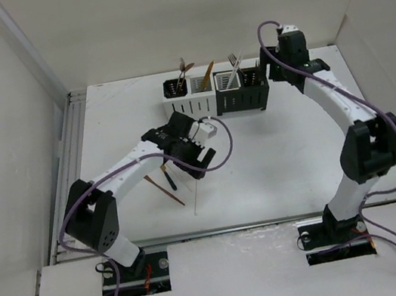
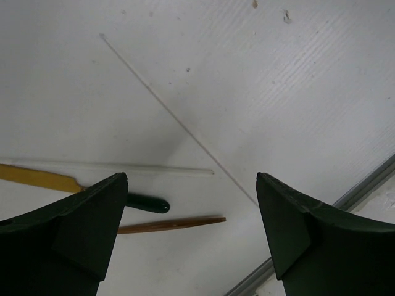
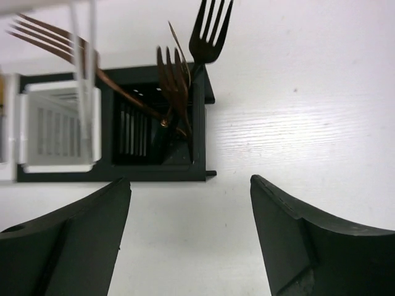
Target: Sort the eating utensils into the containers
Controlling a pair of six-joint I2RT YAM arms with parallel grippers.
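Nearest me, the left gripper (image 2: 191,185) hangs over the white surface (image 2: 296,74) with its fingers spread. Its wrist camera picks out what the overhead view blurs. A thin white chopstick (image 2: 179,119) runs diagonally into the gap between the fingers. A second chopstick (image 2: 154,168), a gold knife with a dark green handle (image 2: 148,204), and a copper stick (image 2: 176,224) lie by the left finger. Farther back, the right gripper (image 3: 190,185), also spread, hovers just before the black container (image 3: 148,174), which holds copper forks (image 3: 173,75) and a dark fork (image 3: 210,31).
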